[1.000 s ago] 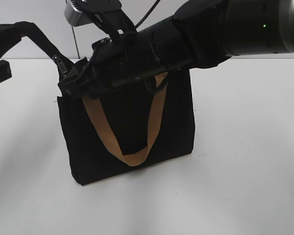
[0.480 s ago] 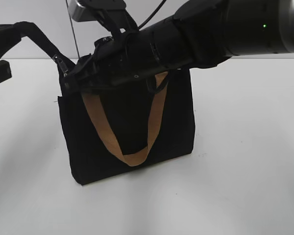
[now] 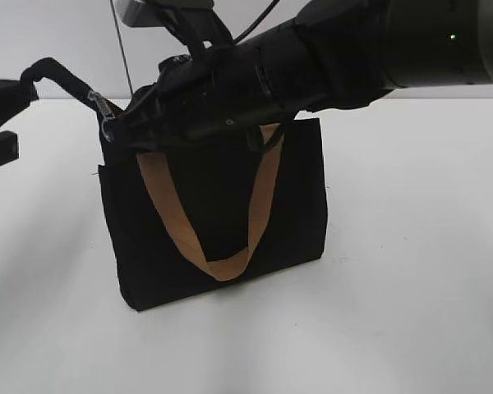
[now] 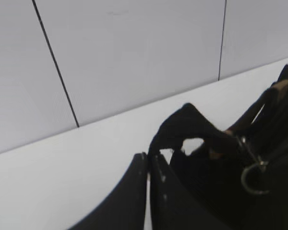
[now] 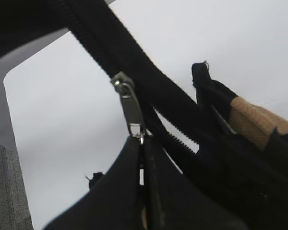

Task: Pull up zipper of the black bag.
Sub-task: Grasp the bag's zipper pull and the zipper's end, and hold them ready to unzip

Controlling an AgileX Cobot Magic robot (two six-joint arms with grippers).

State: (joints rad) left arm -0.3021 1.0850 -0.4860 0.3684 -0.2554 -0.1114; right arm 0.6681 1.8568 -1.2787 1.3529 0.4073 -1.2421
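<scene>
The black bag [image 3: 222, 205] stands upright on the white table, its tan handle [image 3: 172, 222] hanging down the front. The silver zipper pull [image 3: 103, 109] is at the bag's top left corner. My right gripper [image 3: 115, 125] reaches across from the right and is shut on the zipper pull [image 5: 132, 110], fingertips [image 5: 143, 143] pinching its lower end. My left gripper [image 3: 25, 89] at the far left is shut [image 4: 149, 160] on the black zip end strip [image 4: 187, 124], which arches out from the bag's corner. The zip teeth [image 5: 110, 48] run up and left past the pull.
The white table [image 3: 411, 271] spreads around the bag, with a pale wall behind. The bulky right arm [image 3: 353, 49] hangs over the bag's top edge and hides it. A tan handle end [image 5: 254, 120] shows in the right wrist view.
My left gripper has dropped lower with the strip still in it. My right arm has risen slightly at the bag's top left corner. The bag has stayed put.
</scene>
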